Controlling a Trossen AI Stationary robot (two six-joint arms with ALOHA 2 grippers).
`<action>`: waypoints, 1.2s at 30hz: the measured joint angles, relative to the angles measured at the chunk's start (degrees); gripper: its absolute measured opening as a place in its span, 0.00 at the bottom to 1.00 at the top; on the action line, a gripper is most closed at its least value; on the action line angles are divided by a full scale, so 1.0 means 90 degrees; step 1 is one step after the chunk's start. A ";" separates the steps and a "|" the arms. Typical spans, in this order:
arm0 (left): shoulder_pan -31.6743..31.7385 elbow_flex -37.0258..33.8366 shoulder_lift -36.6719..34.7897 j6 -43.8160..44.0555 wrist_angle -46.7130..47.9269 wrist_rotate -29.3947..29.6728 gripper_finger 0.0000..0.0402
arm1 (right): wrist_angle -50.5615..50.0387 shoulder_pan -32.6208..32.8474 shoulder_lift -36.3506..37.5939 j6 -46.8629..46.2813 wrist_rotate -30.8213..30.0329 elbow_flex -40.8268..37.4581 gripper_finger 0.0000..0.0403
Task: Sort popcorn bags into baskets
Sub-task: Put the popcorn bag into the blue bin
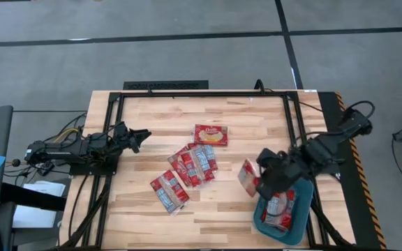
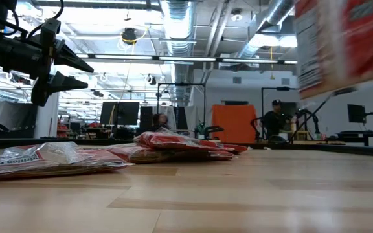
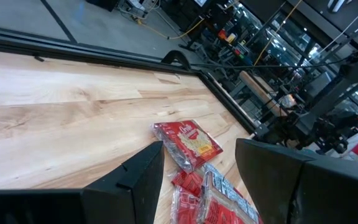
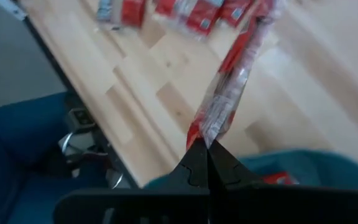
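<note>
Several red popcorn bags lie flat on the wooden table: one alone (image 1: 210,134), an overlapping cluster (image 1: 194,165) and one nearer the front (image 1: 169,191); the low view shows them too (image 2: 173,145). The teal basket (image 1: 304,224) sits at the near right corner with bags inside (image 1: 279,209). My right gripper (image 1: 260,176) is shut on a bag (image 1: 248,178) just left of the basket's far end. My left gripper (image 1: 139,137) hovers open over the table's left side, well clear of the bags. My right gripper (image 4: 207,149) pinches one popcorn bag by its edge (image 4: 209,132) between the two shut fingertips. The bag shows edge-on and stretches away from the fingers (image 4: 235,68). It is lifted clear of the table, high in the low view (image 2: 348,39).
A black frame (image 1: 201,93) runs round the table's working area. Bare wood lies between the cluster and the basket and along the far side. Cables and the arm base (image 1: 54,152) sit off the left edge. A person (image 2: 274,120) shows in the room beyond.
</note>
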State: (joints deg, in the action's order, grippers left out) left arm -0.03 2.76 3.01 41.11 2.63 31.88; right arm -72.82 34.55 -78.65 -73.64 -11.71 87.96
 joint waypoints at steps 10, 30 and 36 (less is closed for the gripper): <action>0.0000 0.0000 0.0000 -0.0011 0.0000 0.0051 0.47 | -0.0024 0.1023 0.0092 -0.0906 -0.0103 0.0002 0.00; 0.0001 0.0000 0.0000 -0.0018 0.0000 0.0389 0.47 | 0.0623 0.2676 0.0063 -0.2838 -0.0742 0.0002 0.00; 0.0002 0.0000 0.0000 -0.0018 0.0000 0.0386 0.47 | 0.0663 0.2765 -0.0142 -0.2862 -0.0646 0.0005 0.00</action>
State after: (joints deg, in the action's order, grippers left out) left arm -0.01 2.76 3.01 40.95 2.63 35.35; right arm -66.85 59.44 -79.93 -99.40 -17.53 88.01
